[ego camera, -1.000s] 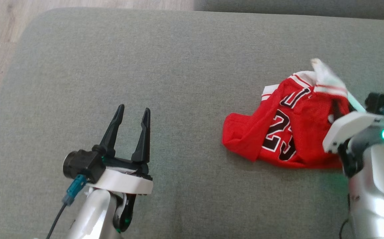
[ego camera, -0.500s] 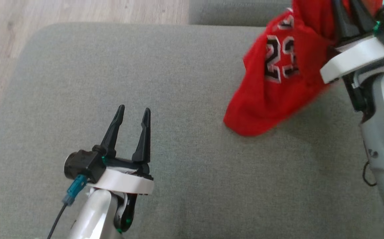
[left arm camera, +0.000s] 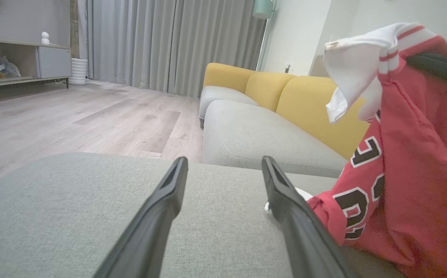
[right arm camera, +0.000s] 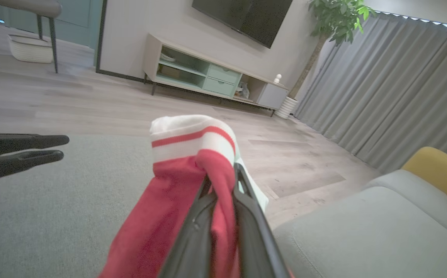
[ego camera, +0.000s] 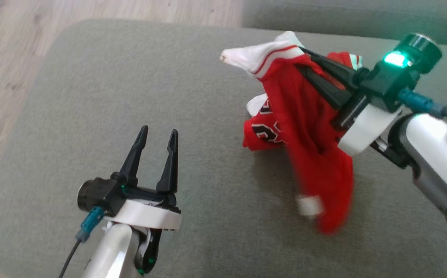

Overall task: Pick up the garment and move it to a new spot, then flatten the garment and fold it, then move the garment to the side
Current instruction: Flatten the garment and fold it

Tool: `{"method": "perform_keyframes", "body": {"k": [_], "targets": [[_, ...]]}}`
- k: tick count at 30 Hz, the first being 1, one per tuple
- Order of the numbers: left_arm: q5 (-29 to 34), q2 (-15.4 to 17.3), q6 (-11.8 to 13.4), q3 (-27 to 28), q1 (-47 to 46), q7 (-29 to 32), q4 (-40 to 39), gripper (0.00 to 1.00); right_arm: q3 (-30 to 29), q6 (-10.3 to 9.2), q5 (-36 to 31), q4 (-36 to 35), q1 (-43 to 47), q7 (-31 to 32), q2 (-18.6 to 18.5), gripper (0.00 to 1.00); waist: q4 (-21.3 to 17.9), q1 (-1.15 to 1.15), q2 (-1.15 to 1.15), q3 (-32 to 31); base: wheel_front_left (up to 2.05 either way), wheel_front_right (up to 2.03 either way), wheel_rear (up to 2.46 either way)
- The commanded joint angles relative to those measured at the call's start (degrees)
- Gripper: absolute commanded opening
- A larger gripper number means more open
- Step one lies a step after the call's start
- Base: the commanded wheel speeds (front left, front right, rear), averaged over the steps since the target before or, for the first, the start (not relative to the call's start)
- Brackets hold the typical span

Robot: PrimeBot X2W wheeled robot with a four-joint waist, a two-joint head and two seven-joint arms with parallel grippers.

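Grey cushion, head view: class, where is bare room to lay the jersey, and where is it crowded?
Bare cushion lies all around the open left gripper, out to the left and far edges. Crowded at right: the right gripper holds the jersey there.

The garment [ego camera: 308, 127] is red, with black numerals [ego camera: 266, 133] edged in white and a white, red-striped cuff [ego camera: 254, 58] at its eleven o'clock. The cushion [ego camera: 92, 96] is grey-green; the floor [ego camera: 7, 38] pale wood-grain.

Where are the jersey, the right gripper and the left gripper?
jersey [ego camera: 308, 129]: head view, on its hanging red cloth.
right gripper [ego camera: 299, 58]: head view, midway between its fingertips.
left gripper [ego camera: 159, 130]: head view, midway between its fingertips.
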Motion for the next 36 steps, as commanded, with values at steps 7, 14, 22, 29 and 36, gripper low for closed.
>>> {"method": "perform_keyframes", "body": {"k": [7, 14, 22, 29, 36], "targets": [[-1.5, 0.2, -0.2, 0.3, -4.1, -0.3, -2.2, 1.00, 5.8, -0.04, 6.9, 5.2, -11.4, -2.4, -2.4, 0.00, 5.7, 0.00, 0.00, 5.7, 0.00, 0.00, 0.00], [-2.7, 0.2, 0.1, -0.9, -5.7, -0.3, -2.6, 1.00, 6.4, -0.04, 9.9, 20.6, -18.7, -2.2, -4.2, 0.49, 8.1, 0.00, 0.00, 8.4, 0.00, 0.00, 0.00], [-2.2, 0.2, 0.4, -0.4, -6.2, -0.3, -2.2, 1.00, 3.6, -0.04, 11.1, 40.7, -21.5, -4.6, 0.8, 1.00, 5.6, 0.00, 0.00, 8.4, 0.00, 0.00, 0.00], [-1.0, 0.2, 0.2, 2.0, -5.4, -0.3, -2.3, 1.00, -2.2, -0.04, 11.1, 45.3, -21.0, -12.3, 5.1, 1.00, -0.2, 0.00, 0.00, 5.2, 0.00, 0.00, 0.00], [-0.5, 0.2, 0.1, 2.7, -3.4, -0.3, -2.6, 1.00, -15.4, -0.04, 6.9, 37.8, -13.1, -14.9, 8.6, 1.00, -4.6, 0.00, 0.00, 0.9, 0.00, 0.00, 0.00]]}}
